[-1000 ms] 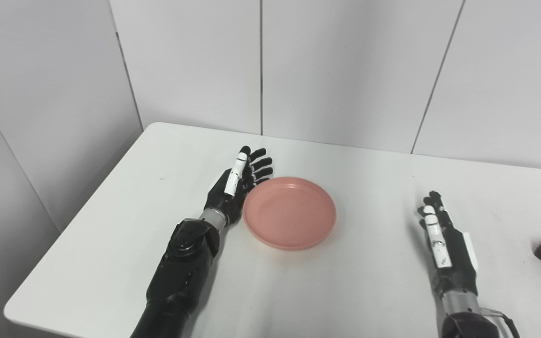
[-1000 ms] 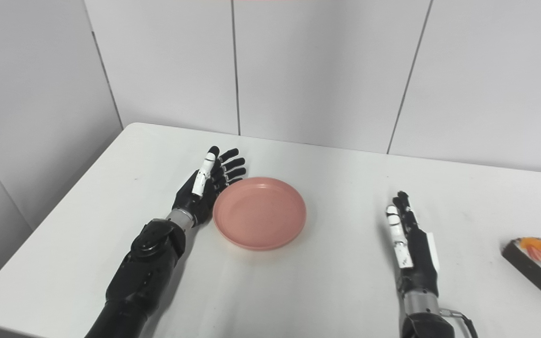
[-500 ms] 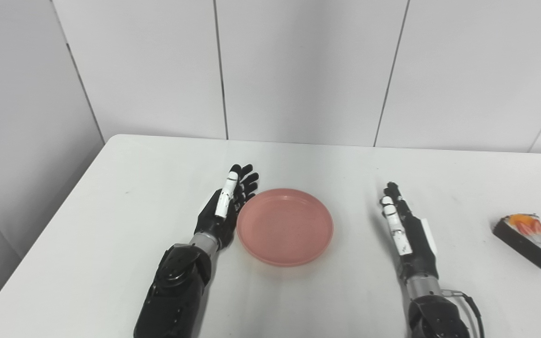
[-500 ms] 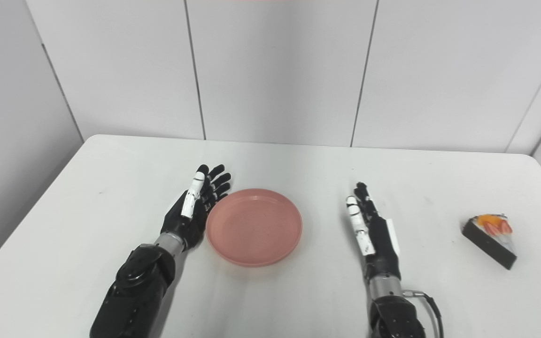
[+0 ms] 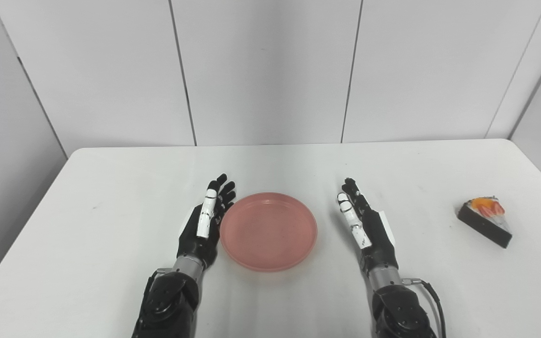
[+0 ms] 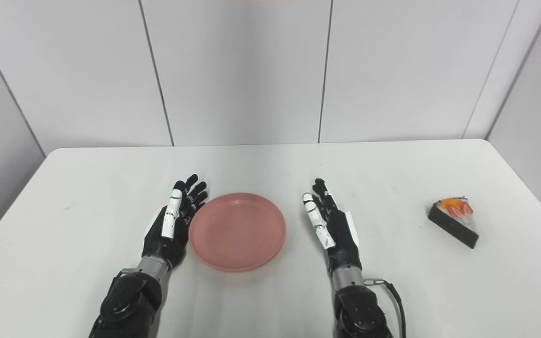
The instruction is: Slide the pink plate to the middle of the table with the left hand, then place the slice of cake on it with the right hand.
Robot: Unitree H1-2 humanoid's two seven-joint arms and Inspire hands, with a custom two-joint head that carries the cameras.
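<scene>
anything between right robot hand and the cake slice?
Nothing. In both eye views, only bare white table lies between the open right robot hand and the cake slice. The pink plate sits on the hand's other side.

The pink plate (image 5: 268,231) is flanked closely by the left hand (image 5: 204,224) and, less closely, the right hand (image 5: 367,227). Bare table (image 5: 421,206) is seen between the right hand and the cake slice (image 5: 484,220).

Head camera panned right. Left hand (image 5: 203,224) curled less, lay straighter beside plate (image 5: 268,231) (contact unclear). Right hand (image 5: 369,229) closed in toward plate.
</scene>
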